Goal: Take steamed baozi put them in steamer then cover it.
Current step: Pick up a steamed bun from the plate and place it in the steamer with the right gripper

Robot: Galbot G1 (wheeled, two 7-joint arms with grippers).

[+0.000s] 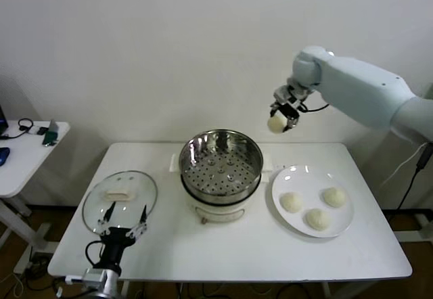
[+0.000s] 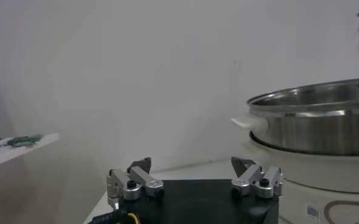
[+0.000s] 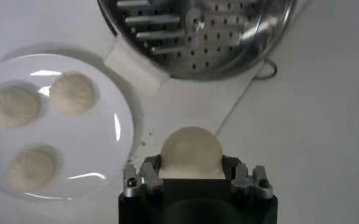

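Note:
My right gripper (image 1: 279,120) hangs high above the table's back, to the right of the steamer, shut on one steamed baozi (image 3: 191,152). That cream-white bun (image 1: 275,124) is clear of the table. The steamer (image 1: 220,158), a shiny steel basket with a perforated bottom on a white pot base, stands at the table's middle with nothing in it. Three more baozi (image 1: 291,202) (image 1: 333,197) (image 1: 317,219) lie on a white plate (image 1: 298,176) to its right. The cover (image 1: 120,200), a glass lid with a cream handle, lies flat at front left. My left gripper (image 1: 124,220) rests open just in front of it.
A small white side table (image 1: 20,155) with cables and small items stands at far left. The steamer's rim (image 2: 313,100) shows close beside my left gripper (image 2: 195,173). The plate (image 3: 115,112) lies near the table's right edge. A thin cord (image 3: 271,70) runs behind the pot.

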